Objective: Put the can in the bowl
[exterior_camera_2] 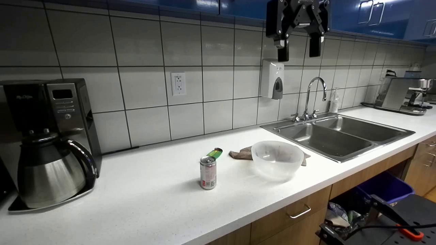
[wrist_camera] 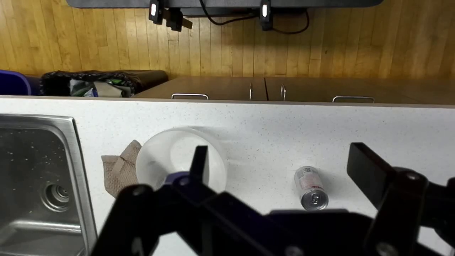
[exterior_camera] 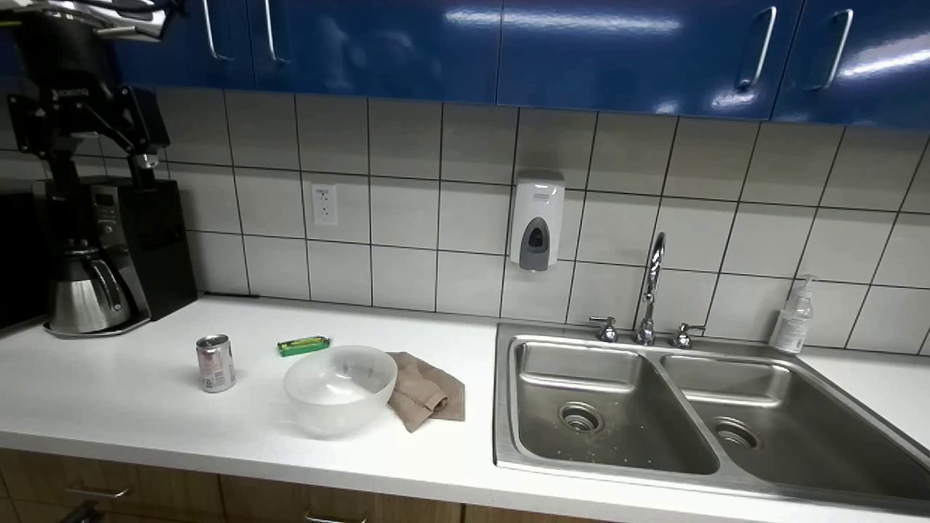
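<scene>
A small silver can with a pinkish label (exterior_camera: 216, 365) stands upright on the white counter, and it also shows in an exterior view (exterior_camera_2: 208, 173). A frosted, translucent bowl (exterior_camera: 327, 410) stands upright beside it and looks empty; it shows in an exterior view (exterior_camera_2: 277, 165) too. My gripper (exterior_camera_2: 299, 53) is open and empty, high above the counter, and also shows in an exterior view (exterior_camera: 109, 207). In the wrist view, the can (wrist_camera: 309, 183) appears between the spread fingers (wrist_camera: 278, 156), well below them. The left finger partly covers the bowl (wrist_camera: 153, 160) there.
A brown cloth (exterior_camera: 436, 388) lies by the bowl, with a green packet (exterior_camera: 304, 346) behind. A metal double sink (exterior_camera: 505, 407) and faucet (exterior_camera: 650, 290) lie beyond the cloth. A coffee maker with a steel carafe (exterior_camera_2: 51, 173) stands at the other end. Blue cabinets (exterior_camera: 378, 51) hang above.
</scene>
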Tool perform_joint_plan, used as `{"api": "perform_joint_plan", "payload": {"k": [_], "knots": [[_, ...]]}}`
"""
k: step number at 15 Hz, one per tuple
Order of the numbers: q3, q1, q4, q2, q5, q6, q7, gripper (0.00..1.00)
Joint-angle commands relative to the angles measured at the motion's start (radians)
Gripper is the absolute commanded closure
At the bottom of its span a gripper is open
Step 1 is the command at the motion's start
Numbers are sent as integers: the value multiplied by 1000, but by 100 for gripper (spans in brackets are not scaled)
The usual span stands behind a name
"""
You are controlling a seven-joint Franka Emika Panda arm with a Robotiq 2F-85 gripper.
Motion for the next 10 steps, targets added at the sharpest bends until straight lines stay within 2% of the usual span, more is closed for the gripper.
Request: {"api": "perform_joint_plan", "payload": {"k": [1,4,10], "knots": [[8,-2,-9,23,-12,29,6,0],[14,-1,-18,91,-3,87,19,0],[44,-3,-57,266,-19,291,93,0]]}}
